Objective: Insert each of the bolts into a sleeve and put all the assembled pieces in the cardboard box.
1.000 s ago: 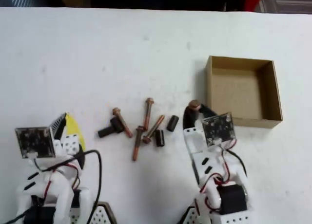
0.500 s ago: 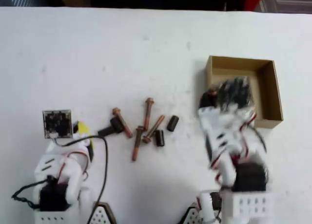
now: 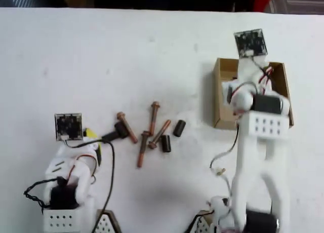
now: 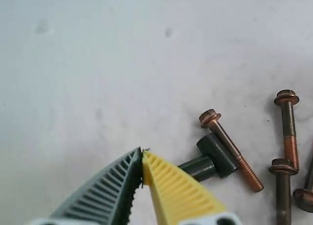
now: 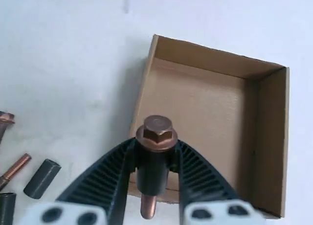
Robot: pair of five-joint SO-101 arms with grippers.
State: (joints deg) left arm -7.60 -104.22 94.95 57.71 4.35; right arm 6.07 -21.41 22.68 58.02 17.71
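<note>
right gripper (image 5: 155, 146) squeezes the bolt (image 5: 156, 129) in its sleeve (image 5: 152, 178) — head pointing out past the tips, over the near wall of the cardboard box (image 5: 205, 107). left gripper (image 4: 142, 161) pinched closed, empty.

Loose bolts (image 3: 153, 119) and sleeves (image 3: 179, 127) clutter table (image 3: 101, 50) centre; open surface beyond and left of them. Cardboard box (image 3: 218, 93) open-topped, walled all round, right arm (image 3: 260, 124) above it.

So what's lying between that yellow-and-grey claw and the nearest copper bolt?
In the left wrist view, a black sleeve lies between the left gripper and that bolt, its far end meeting a second sleeve at the bolt.
</note>
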